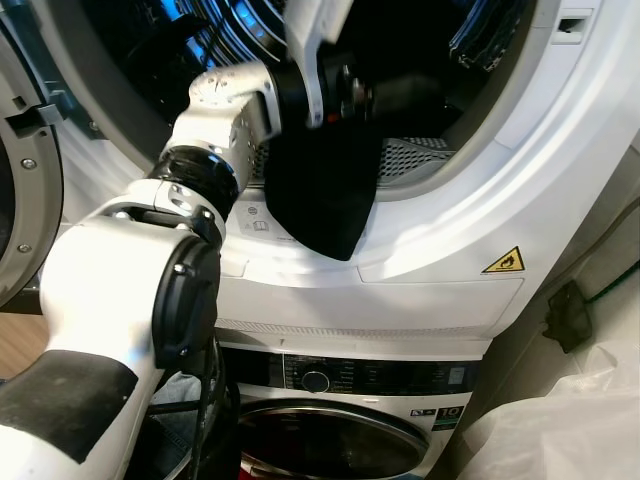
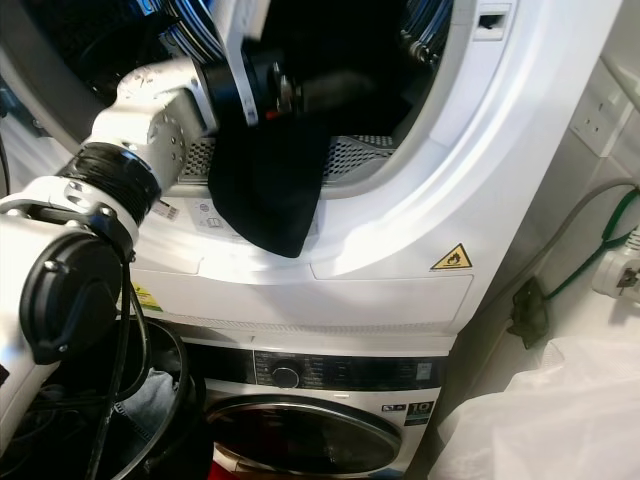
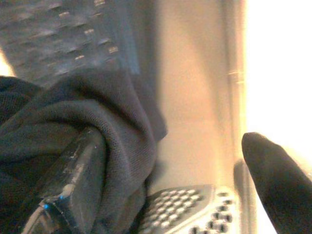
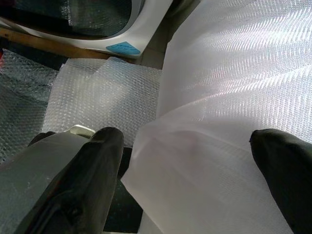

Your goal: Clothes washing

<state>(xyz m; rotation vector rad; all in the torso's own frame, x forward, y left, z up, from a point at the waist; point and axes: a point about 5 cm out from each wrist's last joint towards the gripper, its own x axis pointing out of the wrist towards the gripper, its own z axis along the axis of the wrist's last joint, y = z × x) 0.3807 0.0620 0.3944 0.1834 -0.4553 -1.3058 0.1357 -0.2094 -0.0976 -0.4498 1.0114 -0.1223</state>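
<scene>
1. The dark garment (image 1: 320,190) lies half in the upper drum (image 1: 215,35) and half out, draped over the door sill (image 1: 420,205) and hanging down the white front. If the left gripper (image 3: 161,180) lets it go here, I judge the hanging part's weight could pull it out and down to the floor.
2. Cloth left across the sill would likely be pinched when the door (image 1: 25,180) shuts, or stop it latching.
3. The mesh lint filter (image 1: 410,155) sits just beside the cloth, so a fold could snag there on a push inward.
4. The left gripper is inside the drum mouth, spread wide: one finger (image 3: 73,175) is buried in the garment's folds, the other stands free against the bright opening. It touches the cloth, not clamping it.
5. The right gripper (image 4: 185,180) hangs low, released and holding nothing, over white plastic sheet (image 4: 234,97) and bubble wrap (image 4: 97,92).
</scene>
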